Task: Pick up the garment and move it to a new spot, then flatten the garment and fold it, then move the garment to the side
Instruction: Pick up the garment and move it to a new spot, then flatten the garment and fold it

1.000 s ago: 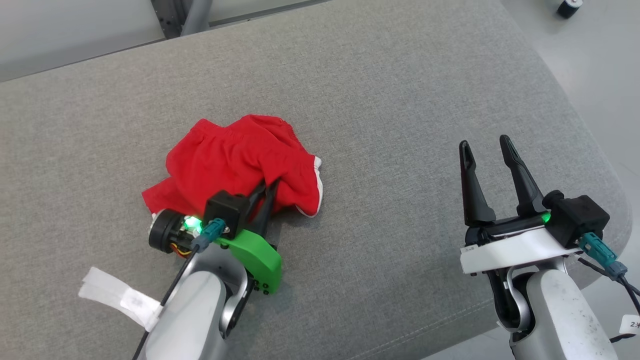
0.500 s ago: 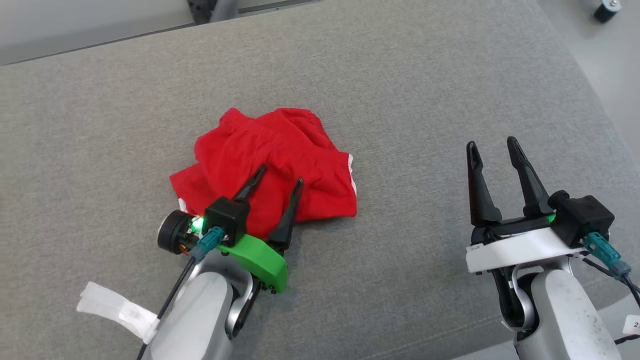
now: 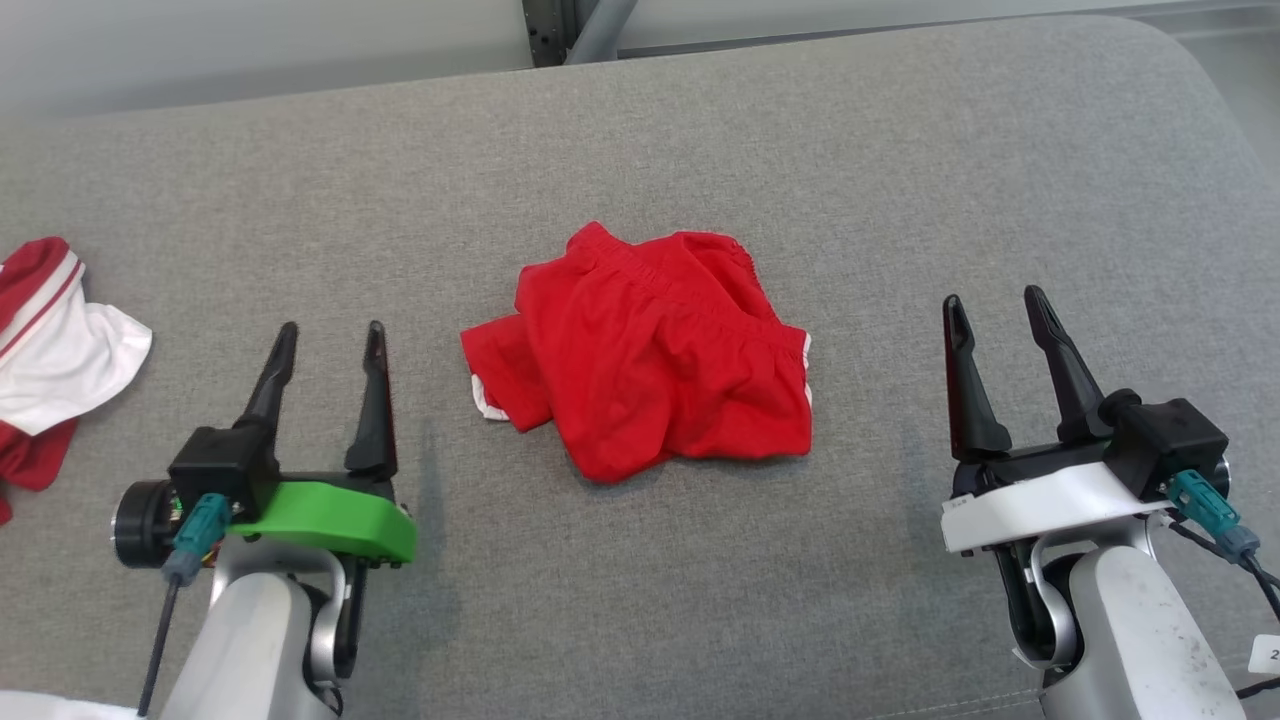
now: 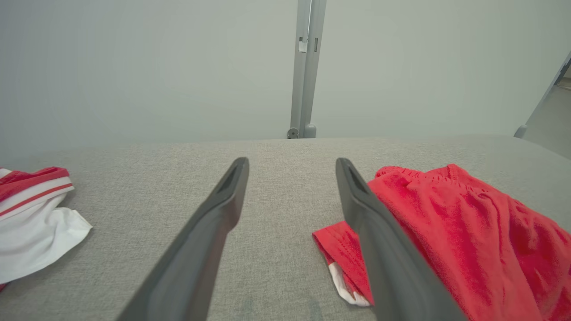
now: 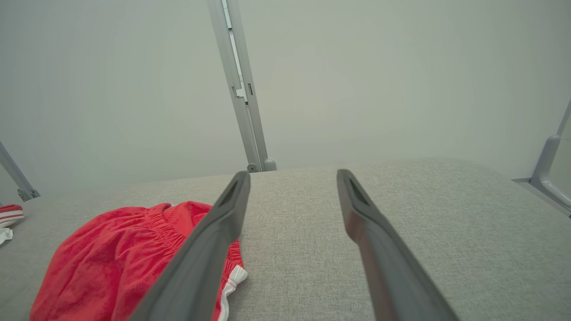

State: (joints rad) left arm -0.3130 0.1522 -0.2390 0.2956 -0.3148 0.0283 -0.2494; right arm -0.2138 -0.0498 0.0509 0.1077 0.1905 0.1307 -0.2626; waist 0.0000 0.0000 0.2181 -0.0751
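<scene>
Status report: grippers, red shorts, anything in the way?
Left gripper open, empty. Right gripper open, empty. Shorts crumpled between them, untouched. Striped garment far left, clear of path.

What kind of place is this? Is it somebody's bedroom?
Probably not: it looks like a robot practice room. The red shorts lie on a grey padded surface, a metal frame post stands against a plain pale wall, and a red-and-white garment lies off to the side.
</scene>
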